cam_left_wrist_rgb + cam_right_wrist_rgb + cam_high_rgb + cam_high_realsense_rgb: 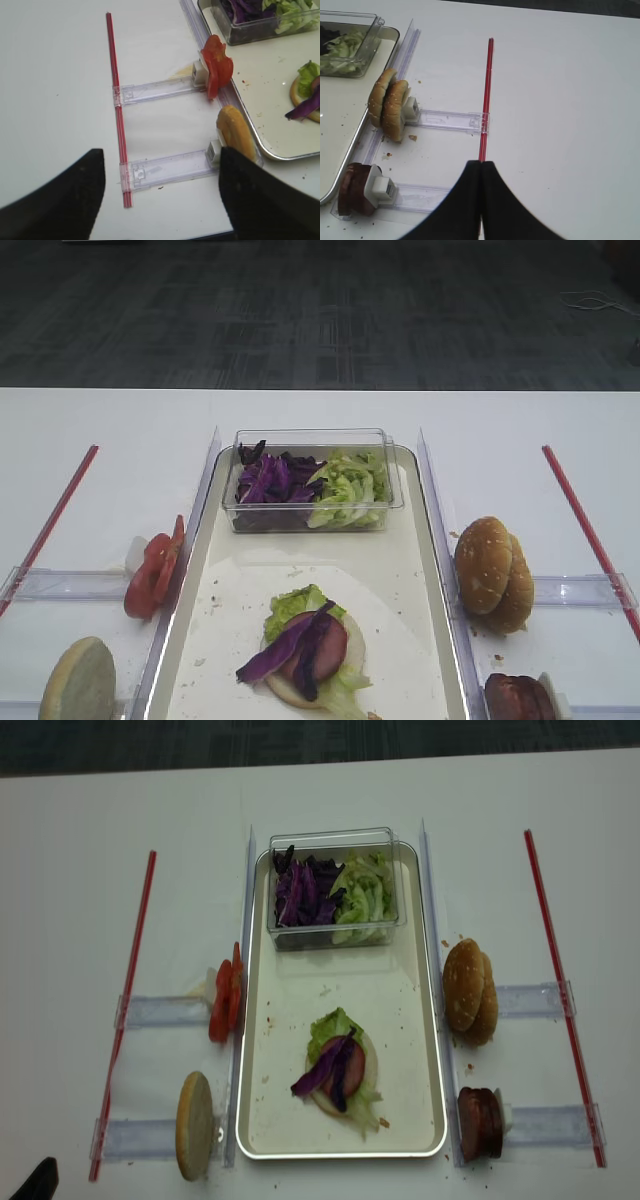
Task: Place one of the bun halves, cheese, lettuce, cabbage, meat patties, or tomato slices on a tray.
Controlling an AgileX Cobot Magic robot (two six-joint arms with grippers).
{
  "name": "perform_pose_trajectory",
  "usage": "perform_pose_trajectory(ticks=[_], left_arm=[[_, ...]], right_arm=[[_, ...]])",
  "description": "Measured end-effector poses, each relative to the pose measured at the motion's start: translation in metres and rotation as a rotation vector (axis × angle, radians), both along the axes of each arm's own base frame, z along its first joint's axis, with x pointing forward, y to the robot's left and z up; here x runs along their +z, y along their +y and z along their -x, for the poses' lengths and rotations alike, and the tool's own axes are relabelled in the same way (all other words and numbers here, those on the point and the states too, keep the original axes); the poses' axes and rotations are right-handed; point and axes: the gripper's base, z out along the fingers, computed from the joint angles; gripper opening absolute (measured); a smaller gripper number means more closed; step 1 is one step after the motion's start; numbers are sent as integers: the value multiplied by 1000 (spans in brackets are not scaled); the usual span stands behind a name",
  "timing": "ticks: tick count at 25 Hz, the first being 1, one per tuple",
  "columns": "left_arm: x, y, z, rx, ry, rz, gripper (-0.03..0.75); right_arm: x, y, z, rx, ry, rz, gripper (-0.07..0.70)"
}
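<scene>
On the silver tray lies a bun half topped with lettuce, a meat patty and cabbage strips. Left of the tray, tomato slices and a bun half stand on edge. Two bun halves and the meat patties stand on edge to the right of it. More cabbage and lettuce fill the clear box. No cheese is in view. My left gripper hovers open and empty, near the left bun half. My right gripper is shut and empty over a red strip.
The clear plastic box sits at the tray's far end. Red strips and clear plastic holders lie on the white table on both sides. Crumbs dot the tray. The table's front edge is close below my left gripper.
</scene>
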Motion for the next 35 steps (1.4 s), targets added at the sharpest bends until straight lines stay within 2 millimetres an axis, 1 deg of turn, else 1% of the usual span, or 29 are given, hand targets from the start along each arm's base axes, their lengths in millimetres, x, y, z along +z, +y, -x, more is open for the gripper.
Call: perform_pose_trajectory(ticks=[35], left_arm=[[0, 0, 0, 0, 0, 0, 484]], right_arm=[[0, 0, 0, 0, 0, 0, 6]])
